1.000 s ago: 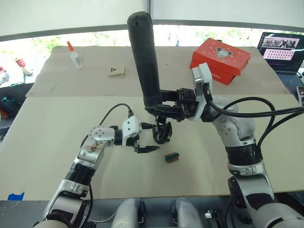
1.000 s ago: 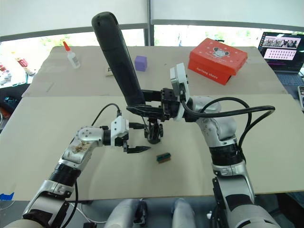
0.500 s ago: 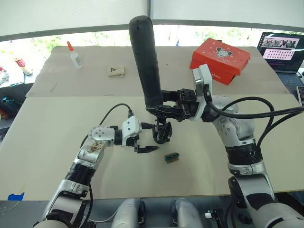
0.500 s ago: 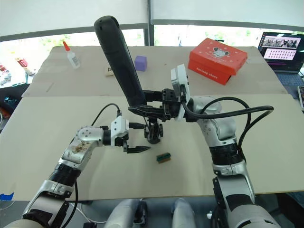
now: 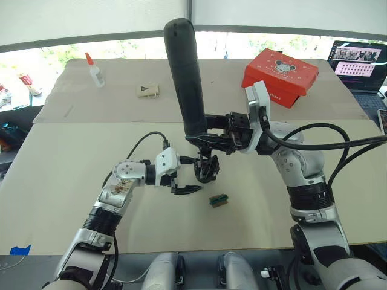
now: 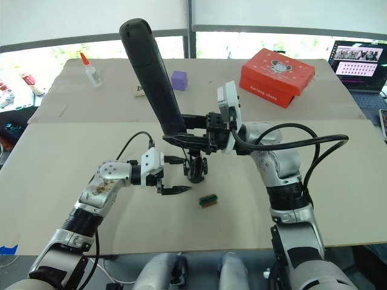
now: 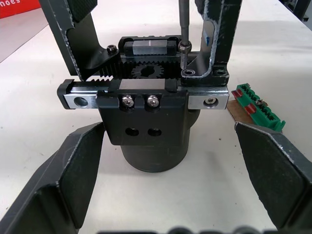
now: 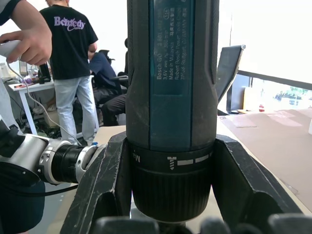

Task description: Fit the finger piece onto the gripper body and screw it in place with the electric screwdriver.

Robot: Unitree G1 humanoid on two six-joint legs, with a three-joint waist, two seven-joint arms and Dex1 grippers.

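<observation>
Right gripper (image 6: 181, 138) fingers clench the screwdriver (image 6: 152, 75), bit on the gripper body (image 7: 148, 117); left gripper (image 6: 172, 181) fingers spread wide beside it.

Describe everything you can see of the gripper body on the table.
The gripper body is a small black assembly standing upright on the beige table, on a round dark cylinder base. Above the base sits a black bracket with two silver screws and two holes, crossed by a silver rail with toothed racks and a gear behind. Black finger pieces rise from both ends. The screwdriver, held in the right claw, has its thin bit on a screw at the right mount. The open left claw flanks the base without touching.
</observation>
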